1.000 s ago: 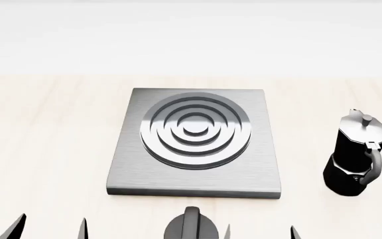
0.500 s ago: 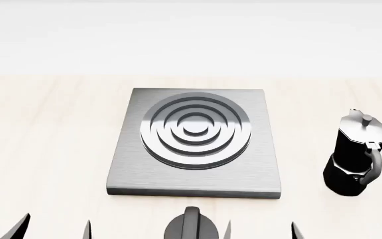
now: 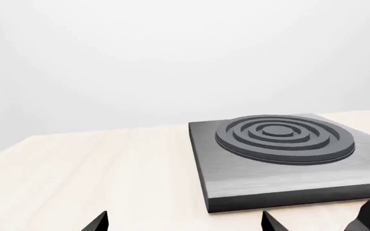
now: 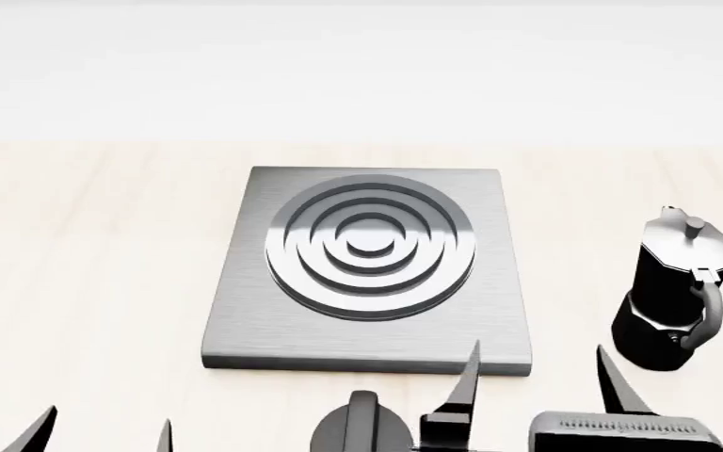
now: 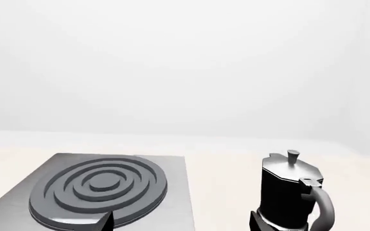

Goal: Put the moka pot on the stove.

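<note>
Rising into the lower right of the head view, the right gripper (image 4: 540,372), jaws apart and seemingly empty, is nearing the pot (image 4: 672,292) standing right of the stove (image 4: 368,268).

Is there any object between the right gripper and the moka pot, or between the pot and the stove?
Nothing visible. The right gripper, jaws open, has bare table up to the moka pot. Between pot and stove lies only bare table. The black knob sits off to the side.
</note>
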Tool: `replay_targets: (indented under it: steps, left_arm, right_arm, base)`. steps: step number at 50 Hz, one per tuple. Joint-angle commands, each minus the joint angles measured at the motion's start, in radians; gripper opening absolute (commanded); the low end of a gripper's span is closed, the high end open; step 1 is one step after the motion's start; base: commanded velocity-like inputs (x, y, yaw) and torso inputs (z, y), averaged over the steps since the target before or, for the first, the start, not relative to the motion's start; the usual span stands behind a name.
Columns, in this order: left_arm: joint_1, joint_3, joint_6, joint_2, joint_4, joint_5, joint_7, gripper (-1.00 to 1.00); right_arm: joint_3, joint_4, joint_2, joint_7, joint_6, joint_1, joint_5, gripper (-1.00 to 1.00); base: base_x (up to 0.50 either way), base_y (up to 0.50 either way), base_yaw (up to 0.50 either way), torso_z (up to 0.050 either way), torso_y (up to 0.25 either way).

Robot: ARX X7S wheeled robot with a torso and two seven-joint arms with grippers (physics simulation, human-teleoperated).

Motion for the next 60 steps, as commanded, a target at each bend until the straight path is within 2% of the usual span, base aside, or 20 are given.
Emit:
replay_targets:
  steps: [1, 31, 49, 60]
  left_arm:
    - [0.001, 0.002, 0.012, -0.001, -0.005, -0.011, -0.012, 1.0]
    - [-0.002, 0.035, 0.009, -0.028, -0.004, -0.04, -0.052, 1.0]
    - [-0.005, 0.052, 0.012, -0.042, -0.005, -0.053, -0.068, 1.0]
    - [-0.006, 0.062, 0.013, -0.049, -0.005, -0.059, -0.076, 1.0]
  right_arm:
    - [0.015, -0.063, 0.018, 0.017, 0.143, 0.072, 0.002, 1.0]
    - [0.073, -0.288, 0.088, 0.058, 0.535, 0.257, 0.039, 1.0]
    - [0.145, -0.354, 0.127, 0.054, 0.682, 0.329, 0.072, 1.0]
    - [0.215, -0.321, 0.134, 0.02, 0.691, 0.333, 0.11, 1.0]
  base:
    - [0.0, 0.0, 0.0, 0.0, 0.0]
    - [0.0, 0.0, 0.0, 0.0, 0.0]
    - [0.0, 0.0, 0.0, 0.0, 0.0]
    - [0.0, 0.0, 0.0, 0.0, 0.0]
